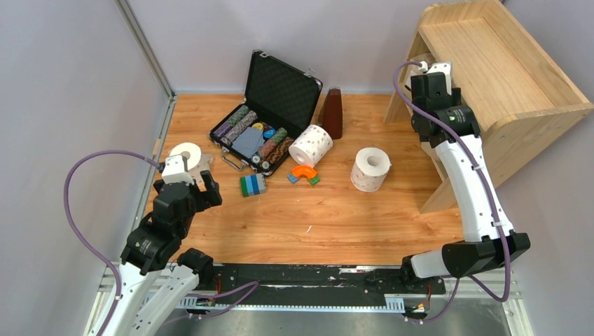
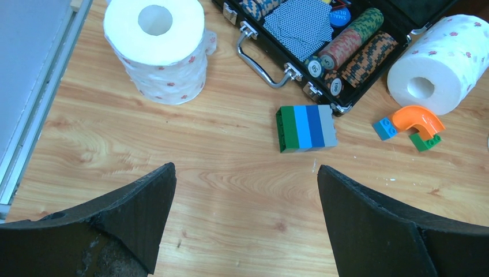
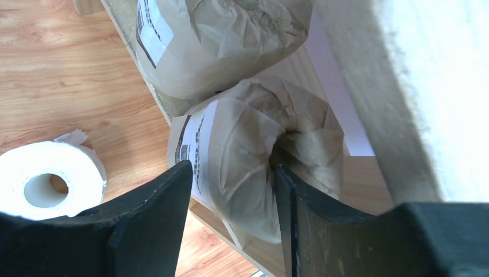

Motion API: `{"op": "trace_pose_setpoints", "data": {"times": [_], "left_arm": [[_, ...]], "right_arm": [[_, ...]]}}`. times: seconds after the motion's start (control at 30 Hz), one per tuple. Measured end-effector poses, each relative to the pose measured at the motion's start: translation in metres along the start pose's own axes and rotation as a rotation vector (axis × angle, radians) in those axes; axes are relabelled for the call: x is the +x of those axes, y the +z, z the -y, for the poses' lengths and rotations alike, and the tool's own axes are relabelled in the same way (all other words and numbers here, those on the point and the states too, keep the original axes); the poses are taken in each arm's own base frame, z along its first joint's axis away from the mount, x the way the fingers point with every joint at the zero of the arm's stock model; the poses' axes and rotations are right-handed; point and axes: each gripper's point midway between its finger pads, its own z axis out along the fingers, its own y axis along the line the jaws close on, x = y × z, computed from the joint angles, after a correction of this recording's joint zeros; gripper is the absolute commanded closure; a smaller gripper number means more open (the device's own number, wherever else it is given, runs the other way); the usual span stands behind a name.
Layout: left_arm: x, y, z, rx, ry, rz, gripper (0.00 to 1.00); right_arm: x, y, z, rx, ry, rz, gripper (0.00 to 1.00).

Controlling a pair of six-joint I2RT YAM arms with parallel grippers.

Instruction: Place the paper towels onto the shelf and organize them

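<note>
- Right gripper [image 3: 232,167] fingers filled the foreground of the wrist view, partly apart. One lay against the labelled side of a tan roll [image 3: 242,133] and the other sat at the puckered hollow in its end. I could not tell whether they pinched it or only touched it.
- That tan roll sat at the open edge of the shelf's [image 1: 490,63] inner board, its puckered end towards the camera. It touched a second tan roll [image 3: 213,40] just beyond it on the same board.
- From above, the right arm reached up into the shelf's left opening. The shelf stood at the far right of the table [image 1: 336,217].
- Three white rolls with red dots were down on the table. The right white roll [image 1: 371,168] stood upright near the shelf's foot. The middle white roll [image 1: 311,145] lay on its side just beside the case [image 1: 270,112]. The left white roll [image 2: 155,49] stood upright near the table's left edge.
- Left gripper [image 2: 246,168] hung over bare wood near the left white roll, its fingers spread wide and holding nothing.
- The open case held poker chips and cards, with a brown metronome [image 1: 332,112] just right of its lid.
- A striped block stack [image 2: 307,127] lay in front of the case, and an orange arch [image 2: 418,121] lay beside the middle white roll.
</note>
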Motion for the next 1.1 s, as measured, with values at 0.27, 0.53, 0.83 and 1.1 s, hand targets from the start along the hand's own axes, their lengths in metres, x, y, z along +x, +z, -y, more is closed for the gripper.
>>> {"op": "trace_pose_setpoints", "data": {"times": [0.27,0.53,0.83,1.1], "left_arm": [[0.001,0.000,0.001,0.005,0.001,-0.003,0.00],[0.001,0.000,0.001,0.005,0.002,-0.005,0.00],[0.003,0.002,0.001,0.002,0.007,-0.014,0.00],[0.003,0.002,0.001,0.002,0.007,-0.015,0.00]], "right_arm": [[-0.008,-0.010,0.010,0.003,0.014,0.047,0.37],[-0.026,-0.050,-0.006,-0.144,0.024,0.181,0.27],[-0.019,-0.079,-0.063,-0.441,0.040,0.234,0.24],[0.040,-0.038,-0.099,-0.428,-0.028,0.045,0.21]]}}
